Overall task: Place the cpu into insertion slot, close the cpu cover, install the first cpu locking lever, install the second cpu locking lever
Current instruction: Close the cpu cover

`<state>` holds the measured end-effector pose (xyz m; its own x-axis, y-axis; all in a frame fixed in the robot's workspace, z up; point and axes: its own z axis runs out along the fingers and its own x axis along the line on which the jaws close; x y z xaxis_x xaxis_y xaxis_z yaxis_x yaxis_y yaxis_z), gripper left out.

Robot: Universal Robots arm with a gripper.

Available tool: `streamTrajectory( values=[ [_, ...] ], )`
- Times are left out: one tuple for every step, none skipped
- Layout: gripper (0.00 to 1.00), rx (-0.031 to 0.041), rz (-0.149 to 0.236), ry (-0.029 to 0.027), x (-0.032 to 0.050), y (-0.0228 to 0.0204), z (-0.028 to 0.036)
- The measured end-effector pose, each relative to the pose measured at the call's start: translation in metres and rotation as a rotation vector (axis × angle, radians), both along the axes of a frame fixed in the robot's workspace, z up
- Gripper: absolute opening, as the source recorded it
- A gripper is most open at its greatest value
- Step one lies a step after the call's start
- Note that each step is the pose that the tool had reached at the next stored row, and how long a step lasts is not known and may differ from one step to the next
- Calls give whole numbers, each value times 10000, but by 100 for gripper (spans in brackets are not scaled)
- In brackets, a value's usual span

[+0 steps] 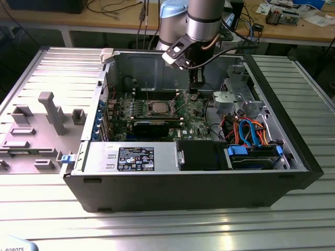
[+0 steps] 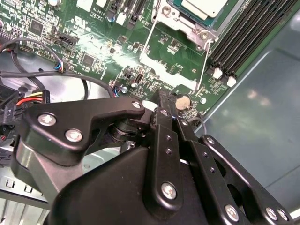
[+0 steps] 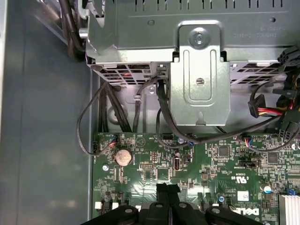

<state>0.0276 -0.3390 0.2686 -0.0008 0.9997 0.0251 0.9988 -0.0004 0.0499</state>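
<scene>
The cpu (image 1: 158, 107) lies flat in the insertion slot (image 1: 149, 107) on the green board, its silver top showing (image 2: 205, 5). A silver metal frame (image 2: 186, 22) borders the chip; I cannot tell whether this is the cpu cover laid down. Two thin wire levers (image 2: 148, 37) reach out from that frame toward the gripper. My gripper (image 1: 194, 95) hangs inside the case to the exterior view's right of the slot. It sits just above the board near a coin battery (image 3: 123, 156). Its black fingers (image 3: 162, 193) press together with nothing between them.
A grey drive cage (image 3: 199, 75) with black cable bundles (image 3: 117, 110) stands just beyond the gripper. Long black memory slots (image 2: 243, 33) run beside the socket. The case walls (image 1: 131, 68) close in the board. A grey fixture tray (image 1: 47, 120) lies at the exterior view's left.
</scene>
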Motion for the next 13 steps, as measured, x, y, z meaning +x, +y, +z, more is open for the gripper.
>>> streamTrajectory(
  values=[
    [11,0,0,0,12,0,-4],
    [11,0,0,0,21,0,-7],
    [11,0,0,0,28,0,-9],
    [11,1,-1,0,46,0,-15],
    [11,0,0,0,58,0,-18],
    [11,0,-1,0,64,0,-20],
    [11,3,0,0,68,1,-26],
    [11,2,0,1,68,1,-39],
    [11,1,-2,5,68,1,-61],
    [11,1,-1,11,68,1,-91],
    [11,1,0,20,68,1,-121],
    [11,1,4,28,66,0,-145],
    [11,0,10,29,59,0,-152]
  ],
)
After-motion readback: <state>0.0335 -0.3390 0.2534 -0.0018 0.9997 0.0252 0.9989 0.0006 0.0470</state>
